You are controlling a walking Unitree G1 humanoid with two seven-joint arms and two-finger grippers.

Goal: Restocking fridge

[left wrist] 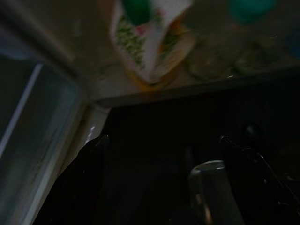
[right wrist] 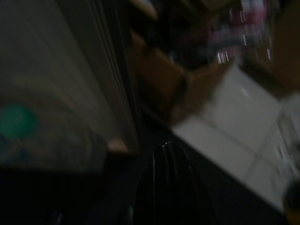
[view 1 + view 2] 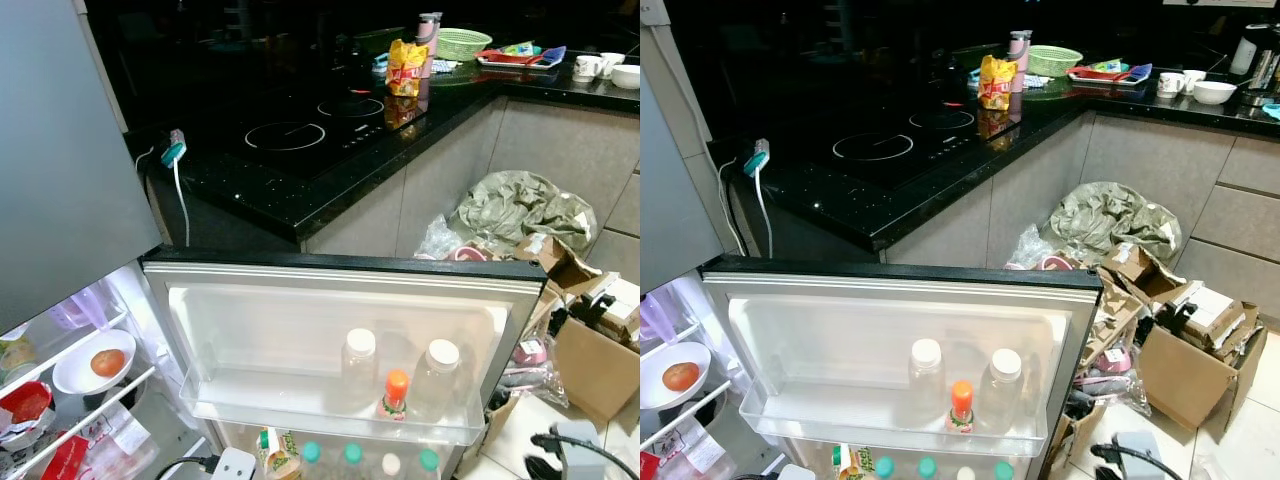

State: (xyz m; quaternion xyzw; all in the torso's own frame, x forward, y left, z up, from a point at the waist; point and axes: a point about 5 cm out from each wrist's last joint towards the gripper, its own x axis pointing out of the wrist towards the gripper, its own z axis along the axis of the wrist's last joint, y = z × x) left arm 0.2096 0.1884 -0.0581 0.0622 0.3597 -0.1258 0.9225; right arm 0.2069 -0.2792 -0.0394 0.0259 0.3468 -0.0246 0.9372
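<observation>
Fridge door stands swung open, its inner side facing up toward the head camera. On the upper door shelf, two clear bottles with white caps stand upright, a small orange-capped bottle just in front and between them. Lower shelf holds a juice carton beside green-capped bottles. Inside the fridge, a white bowl carries a tomato. Cardboard boxes lie on the floor by the black counter. Left gripper hangs low before the carton; right gripper near the door edge. Finger state of both: cannot tell, views dark and blurred.
</observation>
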